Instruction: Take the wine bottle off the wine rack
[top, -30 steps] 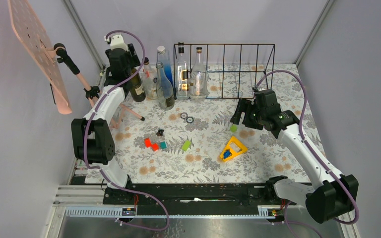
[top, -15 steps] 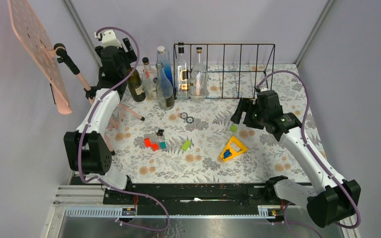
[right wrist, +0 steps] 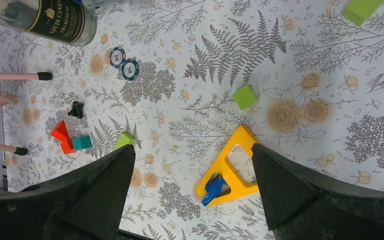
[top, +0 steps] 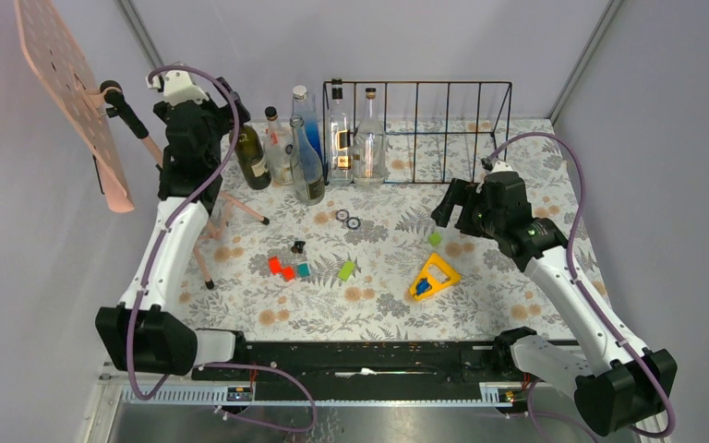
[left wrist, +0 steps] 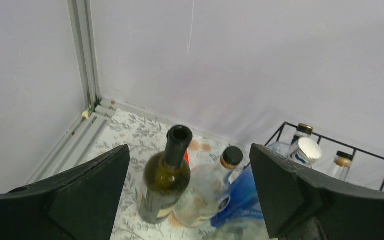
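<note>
The left gripper (left wrist: pixel 189 150) has its jaws spread wide with nothing in them. In its wrist view the neck of the wine bottle (left wrist: pixel 166 177) shows in the gap between the two fingers (left wrist: pixel 87 195) and touches neither. The wine bottle is dark green glass and stands upright, its mouth open with no cork or cap and a pale label low on its body. It is on the table (top: pixel 489 309) near the far left corner, outside the wine rack (top: pixel 443 129) and to its left. Just beside it, toward the rack, are a clear bottle with a red mark (top: pixel 277 148), a blue bottle with a silvery cap (top: pixel 303 109) and, nearer the front, a champagne bottle (top: pixel 307 175). The wine rack is a low black wire frame with thin upright bars, set along the far edge of the table. At its left end stand a tall clear bottle with a black cap (top: pixel 339 138) and a squat clear bottle with a tan stopper (top: pixel 369 143). The right gripper (right wrist: pixel 192 150) is also wide open and holds nothing. It hangs above the right half of the table, over a green cube (right wrist: pixel 245 96) and a yellow triangular piece (right wrist: pixel 232 165) with a small blue part in it. Toward the middle lie two poker chips (right wrist: pixel 122 62), red blocks (right wrist: pixel 62 137) and a teal block (right wrist: pixel 82 142).
</note>
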Controlling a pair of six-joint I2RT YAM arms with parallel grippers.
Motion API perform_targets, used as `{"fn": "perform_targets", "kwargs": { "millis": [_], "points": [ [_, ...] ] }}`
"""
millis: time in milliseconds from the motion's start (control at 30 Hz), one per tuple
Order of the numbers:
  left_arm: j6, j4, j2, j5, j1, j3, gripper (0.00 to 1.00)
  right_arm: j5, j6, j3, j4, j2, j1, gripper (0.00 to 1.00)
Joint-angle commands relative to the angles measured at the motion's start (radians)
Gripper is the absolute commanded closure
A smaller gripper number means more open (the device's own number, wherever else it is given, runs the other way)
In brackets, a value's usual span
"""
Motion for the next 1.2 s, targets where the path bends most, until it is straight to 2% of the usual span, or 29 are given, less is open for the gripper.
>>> {"fn": "perform_targets", "kwargs": {
  "millis": [0, 133, 500, 700, 900, 1167],
  "points": [
    [-0.065, -0.049, -0.093, 0.025, -0.020, -0.050, 0.01, 0.030, 0.016, -0.005, 0.060, -0.015, -0.001, 0.04],
    [-0.089, -0.071, -0.163, 0.031, -0.060, -0.123, 0.01, 0.031, 0.013, 0.005, 0.066, -0.007, -0.001, 0.01],
    [-0.098, -0.104, -0.327, 0.022, -0.244, -0.359, 0.01, 0.039, -0.019, 0.079, 0.045, 0.069, -0.001, 0.00],
    [-0.083, -0.140, -0.360, 0.073, -0.266, -0.419, 0.01, -0.012, -0.055, 0.142, 0.054, 0.141, -0.001, 0.00],
    [-0.059, -0.164, -0.378, 0.118, -0.267, -0.437, 0.01, -0.080, -0.026, 0.215, 0.159, 0.237, -0.001, 0.00],
    [-0.065, -0.171, -0.399, 0.110, -0.267, -0.438, 0.01, -0.137, 0.073, 0.378, 0.371, 0.466, -0.001, 0.05]
  ]
}}
